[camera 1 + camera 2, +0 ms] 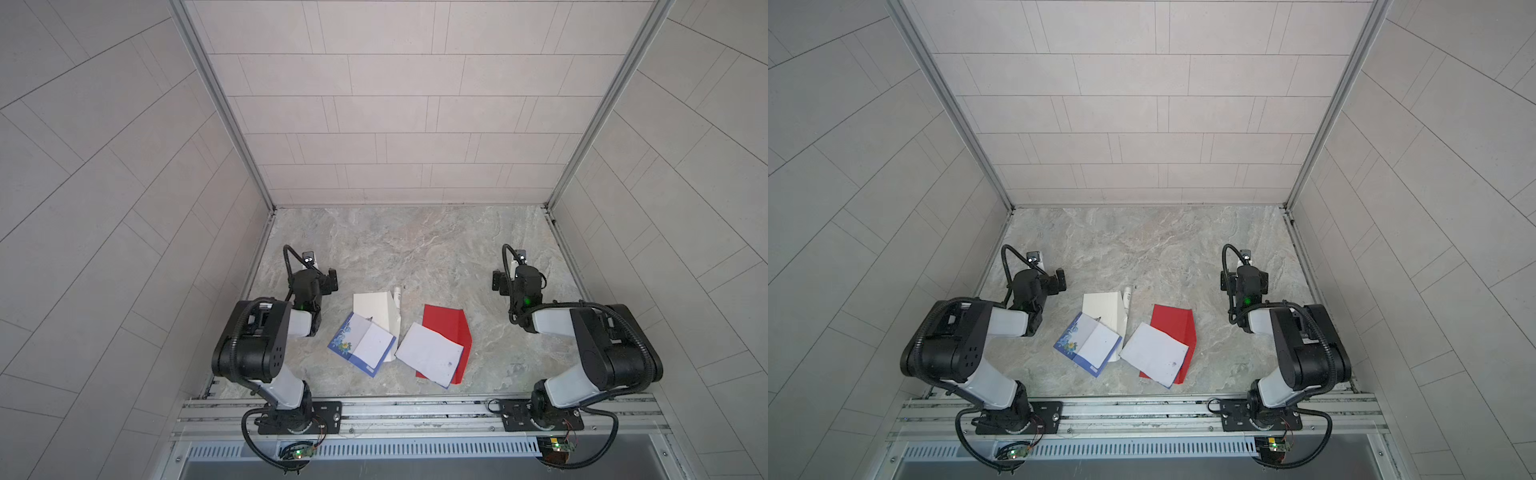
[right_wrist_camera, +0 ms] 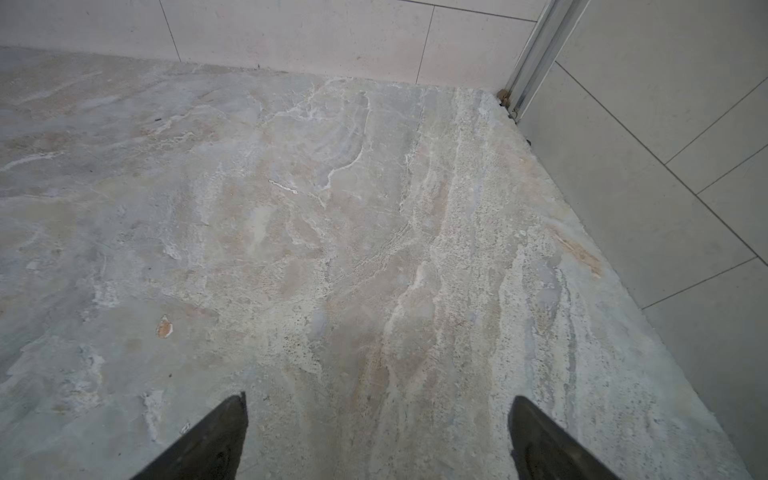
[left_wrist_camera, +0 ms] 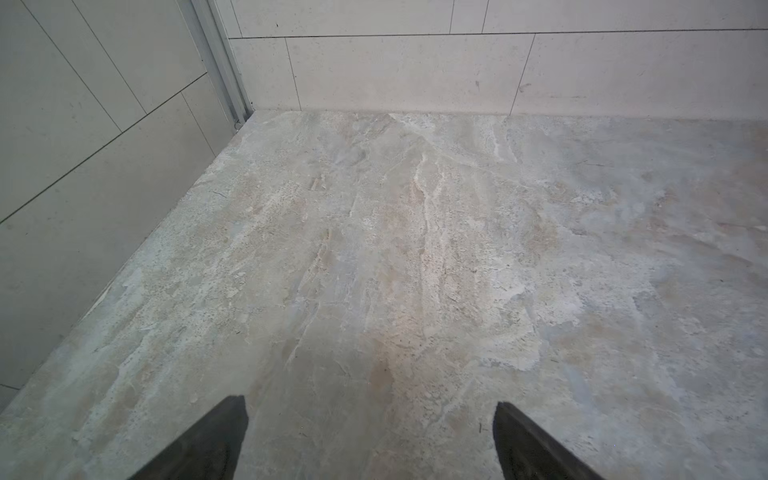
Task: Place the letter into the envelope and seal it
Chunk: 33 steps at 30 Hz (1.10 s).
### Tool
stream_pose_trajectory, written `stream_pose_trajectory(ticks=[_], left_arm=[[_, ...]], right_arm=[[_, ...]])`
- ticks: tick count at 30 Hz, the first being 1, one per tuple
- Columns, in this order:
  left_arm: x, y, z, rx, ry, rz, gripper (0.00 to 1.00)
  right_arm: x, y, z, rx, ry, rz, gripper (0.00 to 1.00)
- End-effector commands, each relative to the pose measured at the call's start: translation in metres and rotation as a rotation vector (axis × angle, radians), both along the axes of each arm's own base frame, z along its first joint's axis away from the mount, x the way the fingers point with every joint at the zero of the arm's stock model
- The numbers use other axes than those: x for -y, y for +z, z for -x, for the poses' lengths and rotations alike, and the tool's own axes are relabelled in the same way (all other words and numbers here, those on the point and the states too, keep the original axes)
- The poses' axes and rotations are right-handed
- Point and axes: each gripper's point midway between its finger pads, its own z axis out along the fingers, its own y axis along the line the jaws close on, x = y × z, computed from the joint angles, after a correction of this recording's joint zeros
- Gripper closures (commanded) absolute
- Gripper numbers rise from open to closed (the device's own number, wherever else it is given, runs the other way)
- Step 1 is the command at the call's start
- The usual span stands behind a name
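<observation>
Papers lie near the middle front of the marble table. A red envelope (image 1: 451, 326) (image 1: 1177, 326) lies flat with a white letter sheet (image 1: 430, 359) (image 1: 1154, 359) resting across its near half. To its left, a white envelope (image 1: 376, 311) (image 1: 1104, 309) sits partly under an open card with a blue floral cover (image 1: 361, 344) (image 1: 1088, 344). My left gripper (image 1: 328, 281) (image 3: 370, 409) is open and empty, left of the papers and apart from them. My right gripper (image 1: 500, 281) (image 2: 378, 405) is open and empty, right of them. Both wrist views show only bare table.
A small white tube (image 1: 397, 293) lies at the white envelope's far right corner. Tiled walls close the table (image 1: 415, 249) on the left, back and right. A metal rail (image 1: 415, 409) with both arm bases runs along the front edge.
</observation>
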Motion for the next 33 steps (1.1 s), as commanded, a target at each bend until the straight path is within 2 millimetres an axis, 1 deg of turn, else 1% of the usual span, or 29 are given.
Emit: stream_pose_trajectory(ticks=[1, 27, 28, 29, 30, 31, 33], left_arm=[[0.0, 0.01, -0.001, 0.031, -0.002, -0.013, 0.0], [0.0, 0.011, -0.001, 0.032, -0.001, -0.013, 0.0], [0.0, 0.01, -0.001, 0.031, -0.002, -0.013, 0.0], [0.0, 0.01, -0.001, 0.03, -0.002, -0.014, 0.0], [0.0, 0.01, -0.001, 0.03, 0.0, -0.014, 0.0], [0.0, 0.01, -0.001, 0.03, -0.002, -0.014, 0.0], [0.0, 0.01, -0.002, 0.03, 0.0, -0.013, 0.0]], right_arm=[[-0.001, 0.009, 0.0, 0.029, 0.004, 0.009, 0.0], [-0.001, 0.009, 0.0, 0.032, 0.007, 0.006, 0.01], [0.0, 0.01, 0.0, 0.038, 0.005, 0.006, 0.03], [0.0, 0.011, 0.0, 0.042, 0.006, 0.009, 0.1], [0.001, 0.018, 0.0, 0.049, -0.004, 0.014, 0.15], [0.004, 0.026, 0.003, 0.027, -0.021, 0.022, 0.16], [0.012, 0.041, 0.009, -0.068, -0.117, -0.034, 0.15]])
